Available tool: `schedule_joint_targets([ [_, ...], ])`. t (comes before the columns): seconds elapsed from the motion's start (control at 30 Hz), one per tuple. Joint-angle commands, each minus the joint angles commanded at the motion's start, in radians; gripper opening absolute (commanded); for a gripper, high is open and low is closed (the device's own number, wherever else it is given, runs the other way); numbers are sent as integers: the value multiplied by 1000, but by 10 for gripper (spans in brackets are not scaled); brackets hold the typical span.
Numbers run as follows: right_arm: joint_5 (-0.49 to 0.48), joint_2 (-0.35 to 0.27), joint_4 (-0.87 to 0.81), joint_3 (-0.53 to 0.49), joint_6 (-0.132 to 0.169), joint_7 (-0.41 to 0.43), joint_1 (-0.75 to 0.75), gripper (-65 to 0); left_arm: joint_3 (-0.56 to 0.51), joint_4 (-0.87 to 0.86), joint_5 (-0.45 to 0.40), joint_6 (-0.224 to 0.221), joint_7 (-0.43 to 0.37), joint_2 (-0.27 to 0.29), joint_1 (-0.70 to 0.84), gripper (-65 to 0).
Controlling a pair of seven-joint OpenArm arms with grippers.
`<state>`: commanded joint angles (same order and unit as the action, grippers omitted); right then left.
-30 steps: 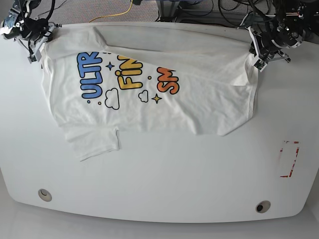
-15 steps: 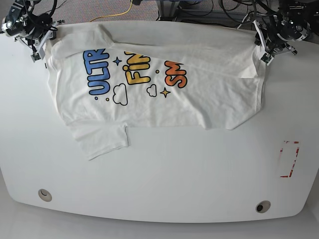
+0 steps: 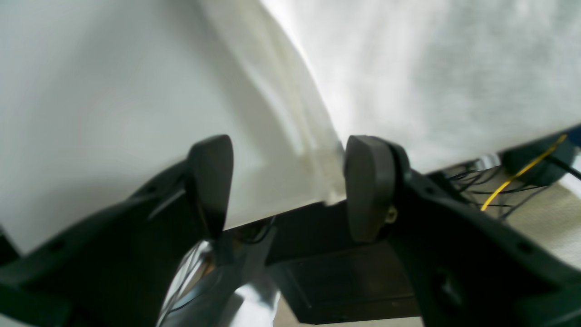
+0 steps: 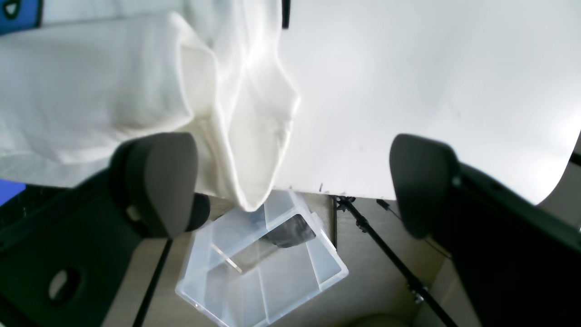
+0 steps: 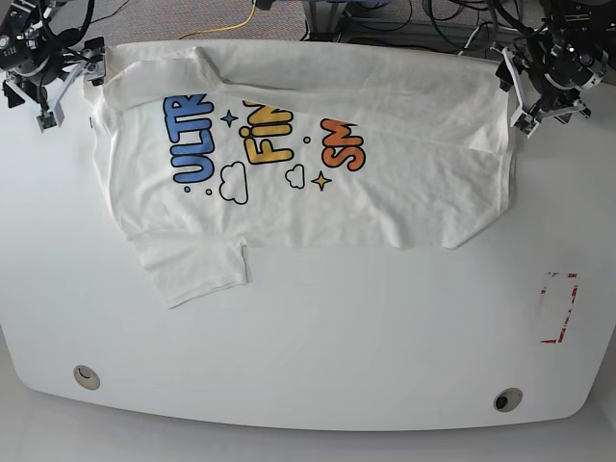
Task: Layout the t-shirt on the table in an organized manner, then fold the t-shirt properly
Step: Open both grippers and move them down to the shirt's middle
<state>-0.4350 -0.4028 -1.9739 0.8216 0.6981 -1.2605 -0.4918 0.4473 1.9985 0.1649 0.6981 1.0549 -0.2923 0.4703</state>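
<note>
- T-shirt lies spread on the worktop between the two claws, its print showing and a band doubled over along the edge nearest them.
- The left claw has its fingers apart, with the cloth's edge between them, nearer one finger.
- The right claw is parted wide, a loose fold lying between its fingers (ungripped, by the look of it).
- Both claws have spread since the last base view, while the shirt has barely shifted; the pulling seems finished.
- Folding proper probably waits until that band and the sleeve beyond the right claw are smoothed.
</note>
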Motion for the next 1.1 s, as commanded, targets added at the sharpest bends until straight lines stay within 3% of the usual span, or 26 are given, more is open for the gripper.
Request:
schedule_joint_targets([
  [0.27, 5, -15, 8, -3, 0, -17, 166, -3, 20, 0, 2, 0, 2, -40, -106, -283],
  [0.63, 8, -48, 253, -192, 0, 15, 454, -3, 25, -9, -6, 0, 71, -38, -365, -283],
  [0.83, 63, -44, 457, -264, 0, 97, 632, -3, -11, -58, -12, 0, 69, -3, -517, -283],
  [1.1, 153, -41, 674, -354, 0, 256, 783, -8, -78, -238, -110, 0, 28, 41, -654, -283],
])
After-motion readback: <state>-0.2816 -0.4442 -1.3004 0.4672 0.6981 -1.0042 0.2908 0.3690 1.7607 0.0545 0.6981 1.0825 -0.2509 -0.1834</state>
